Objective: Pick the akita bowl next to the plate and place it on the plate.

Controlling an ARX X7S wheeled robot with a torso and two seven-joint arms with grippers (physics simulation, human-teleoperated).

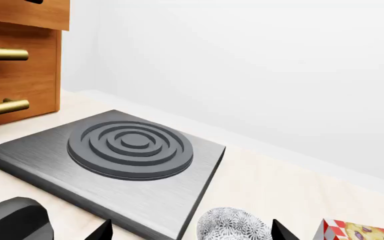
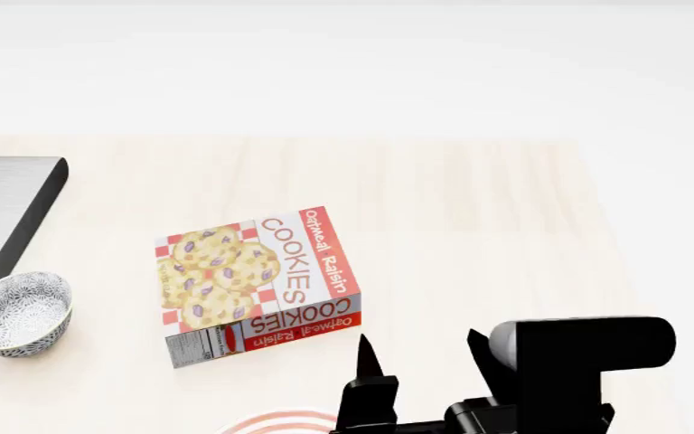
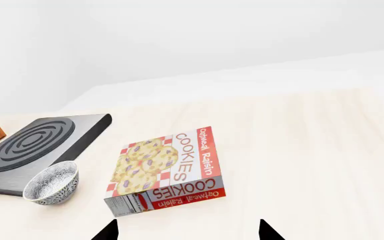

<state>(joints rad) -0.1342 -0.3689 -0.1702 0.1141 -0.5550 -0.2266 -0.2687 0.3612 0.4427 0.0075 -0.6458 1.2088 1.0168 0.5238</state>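
A: Where's the bowl?

B: Beside the hob, left of the cookie box. Plate barely shows.

A: Claws?

B: Right gripper open, empty; left probably too. Descend squarely over the rim.

Brushed-metal hob, pale matt wood-grain table.

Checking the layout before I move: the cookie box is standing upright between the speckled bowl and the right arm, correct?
Not quite. The cookie box lies flat on its back, as the head view shows; it does sit between the speckled bowl and the right arm.
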